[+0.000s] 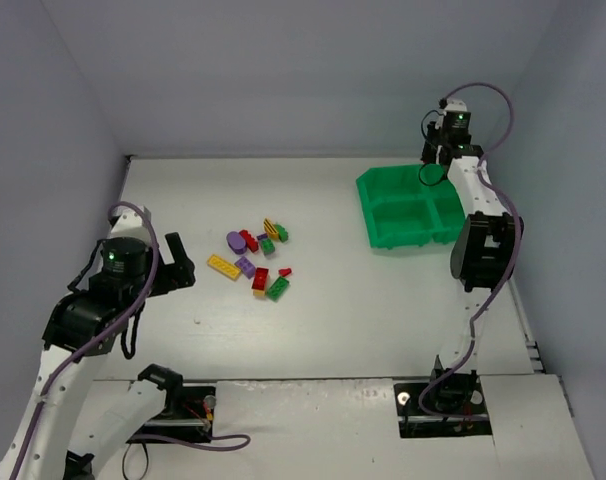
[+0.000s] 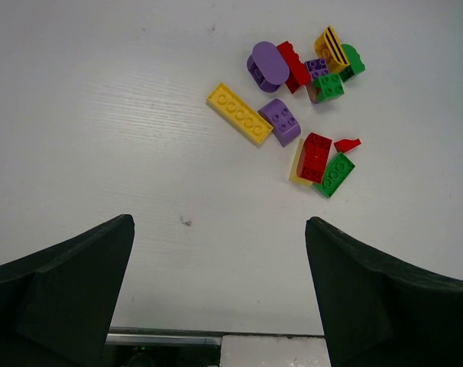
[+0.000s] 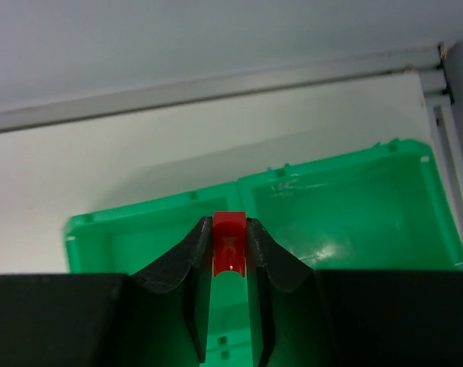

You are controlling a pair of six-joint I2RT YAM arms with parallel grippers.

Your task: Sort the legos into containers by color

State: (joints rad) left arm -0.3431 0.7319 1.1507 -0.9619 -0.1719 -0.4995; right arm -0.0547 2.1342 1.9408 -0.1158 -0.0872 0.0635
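Observation:
A pile of legos (image 1: 255, 256) in red, green, yellow and purple lies left of the table's middle. It also shows at the top of the left wrist view (image 2: 302, 115). My left gripper (image 2: 220, 287) is open and empty, hovering near the table's front left, short of the pile. The bright green tray (image 1: 408, 207) stands at the back right. My right gripper (image 3: 230, 237) is shut on a red lego (image 3: 229, 245) and holds it above the tray (image 3: 369, 206), over its far compartments. In the top view the right gripper (image 1: 435, 168) hangs over the tray's far edge.
Grey walls close the table on the left, back and right. The right arm's forearm (image 1: 480, 250) crosses the tray's right side. A small dark speck (image 2: 186, 222) marks the table in front of the left gripper.

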